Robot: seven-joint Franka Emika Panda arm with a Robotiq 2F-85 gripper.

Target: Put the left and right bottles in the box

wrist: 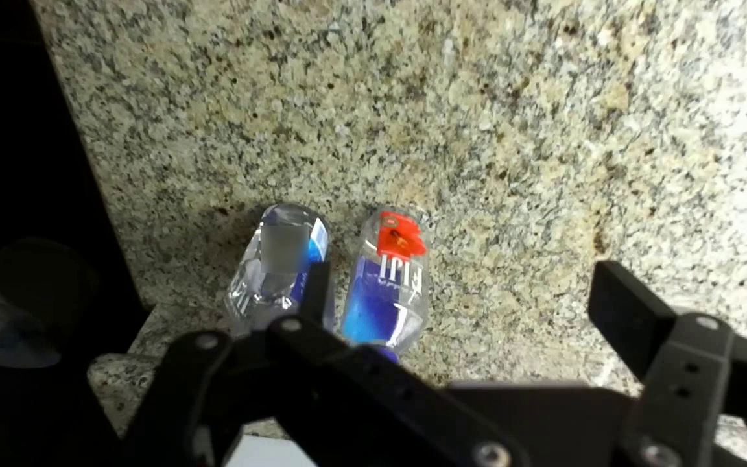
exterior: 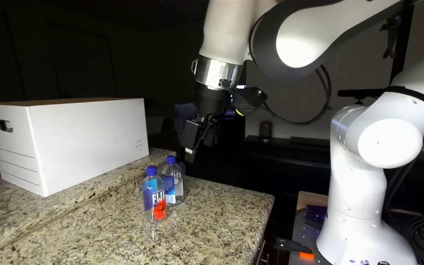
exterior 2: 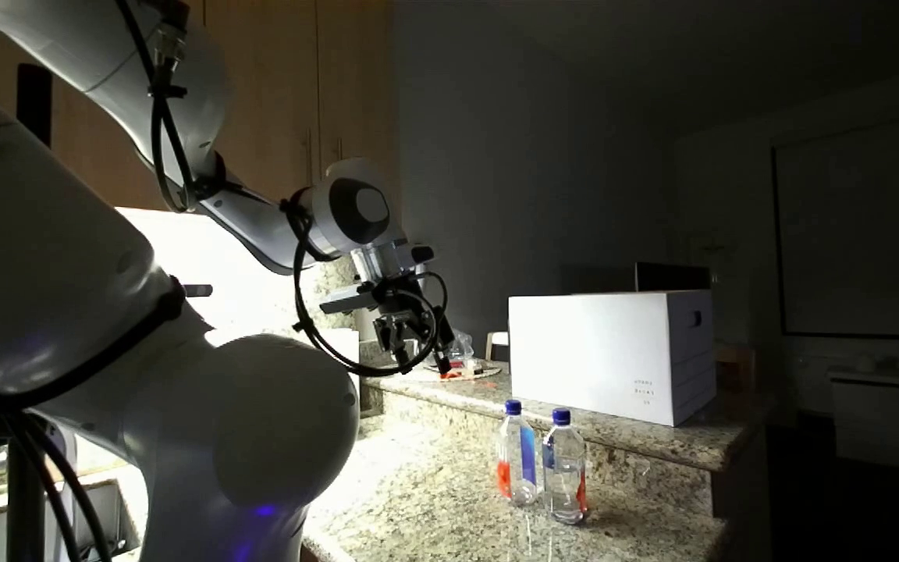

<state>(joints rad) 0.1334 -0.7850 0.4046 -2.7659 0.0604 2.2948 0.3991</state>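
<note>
Left bottle (exterior: pixel 154 198) and right bottle (exterior: pixel 174 182), blue-capped, stand upright and close together in an exterior view, low and left of frame centre, on the granite counter (exterior: pixel 212 228). White box (exterior: pixel 90 143) sits on the raised ledge (exterior: pixel 9 206) at frame left. End effector (wrist: pixel 467 298) spread wide in the wrist view, hanging above and apart from both bottles; white arm (exterior: pixel 230 33) occupies upper right of an exterior view.

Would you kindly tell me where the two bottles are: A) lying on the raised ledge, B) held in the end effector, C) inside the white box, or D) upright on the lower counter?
D: one bottle and the other bottle stand upright on the lower counter in both exterior views.
</note>
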